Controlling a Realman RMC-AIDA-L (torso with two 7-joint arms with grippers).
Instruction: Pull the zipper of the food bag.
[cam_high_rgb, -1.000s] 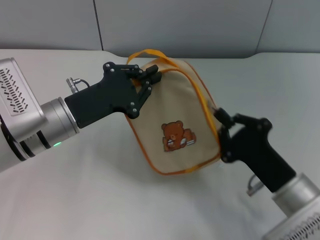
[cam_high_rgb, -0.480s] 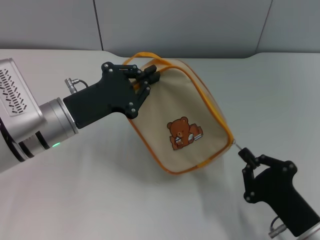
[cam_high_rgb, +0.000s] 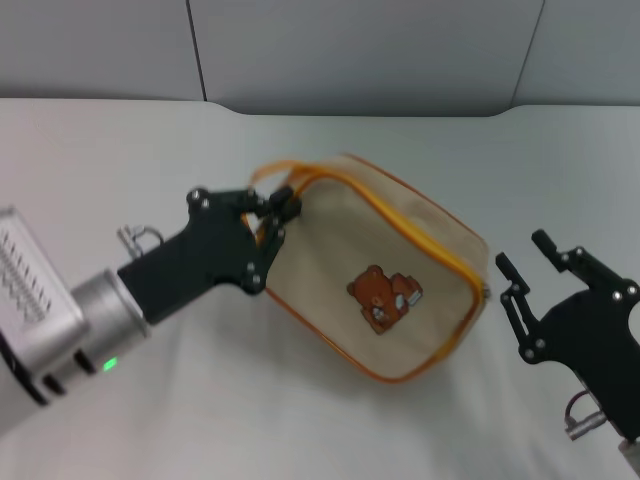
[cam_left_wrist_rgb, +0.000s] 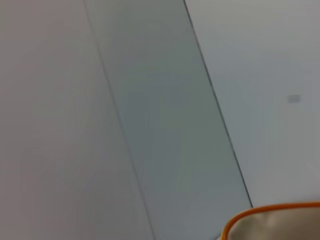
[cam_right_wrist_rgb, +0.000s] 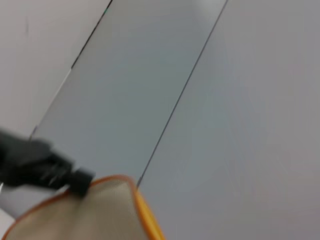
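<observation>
The beige food bag (cam_high_rgb: 400, 245) with orange trim and a brown bear picture (cam_high_rgb: 383, 297) lies tilted in the middle of the white table in the head view. Its orange zipper (cam_high_rgb: 410, 222) runs along the top edge, down to the right corner, where the small pull tab (cam_high_rgb: 486, 293) is barely visible. My left gripper (cam_high_rgb: 277, 205) is shut on the bag's left end by the orange strap loop (cam_high_rgb: 268, 172). My right gripper (cam_high_rgb: 522, 251) is open and empty, just right of the bag and apart from it. The bag also shows in the left wrist view (cam_left_wrist_rgb: 280, 225) and the right wrist view (cam_right_wrist_rgb: 85, 215).
The white table (cam_high_rgb: 120, 160) extends on all sides of the bag. Grey wall panels (cam_high_rgb: 350, 50) stand behind its far edge. My left gripper's dark fingers (cam_right_wrist_rgb: 45, 167) show in the right wrist view at the bag's far end.
My right gripper pulled the tab to the bag's right corner, then let go, opened and moved off to the right. My left gripper and the bag moved down and nearer.
</observation>
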